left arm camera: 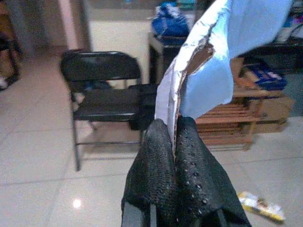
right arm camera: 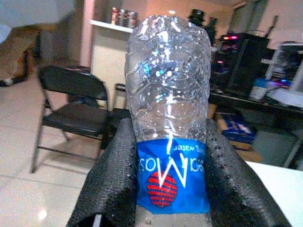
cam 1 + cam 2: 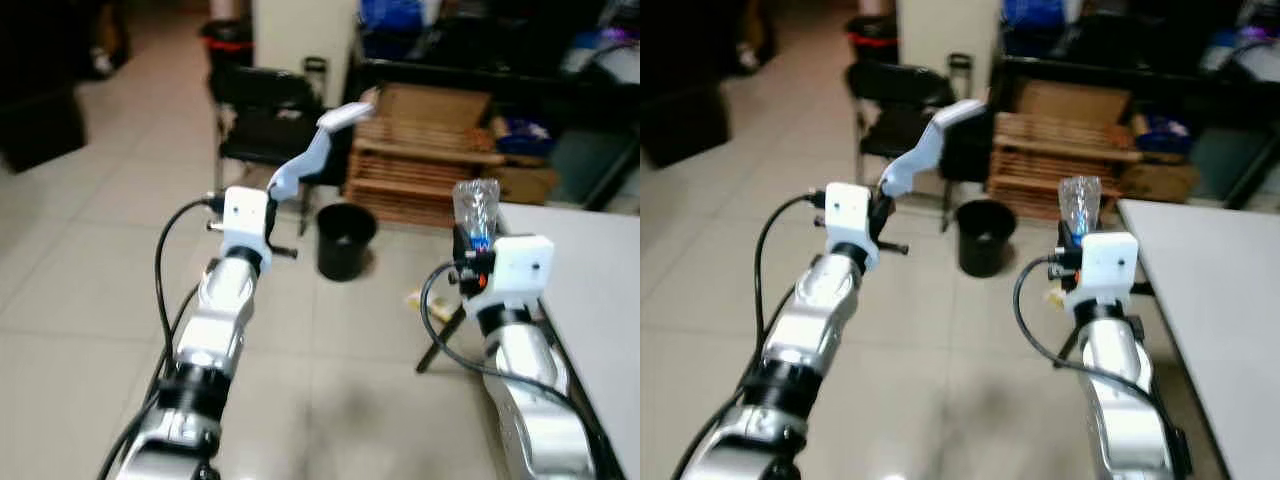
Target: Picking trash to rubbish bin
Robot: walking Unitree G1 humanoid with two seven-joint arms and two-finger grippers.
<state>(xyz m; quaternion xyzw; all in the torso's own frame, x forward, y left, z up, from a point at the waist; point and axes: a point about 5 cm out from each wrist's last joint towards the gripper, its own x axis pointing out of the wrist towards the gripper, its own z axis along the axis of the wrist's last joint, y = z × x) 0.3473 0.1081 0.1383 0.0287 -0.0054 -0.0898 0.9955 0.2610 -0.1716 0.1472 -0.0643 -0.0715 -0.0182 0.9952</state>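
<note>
Lower right, the right gripper (image 2: 165,189) is clamping a plastic bottle (image 2: 166,99); lower left, the left gripper (image 1: 175,156) is pinching a torn wrapper (image 1: 213,56) aloft, likely for carrying toward the black bin (image 3: 345,238) at centre, beyond.

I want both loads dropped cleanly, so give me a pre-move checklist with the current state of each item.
1. Left pincer shut on the torn light blue package: ok.
2. Right pincer shut on the clear plastic bottle, gripped at its blue label: ok.
3. Black bin open and upright on the floor ahead: ok.
4. Either load over the bin mouth: not ok, both are held short of it.
5. Yellow wrapper on the tiles near the bin: not ok, not yet picked up.
6. Room left inside the bin: cannot tell.
</note>
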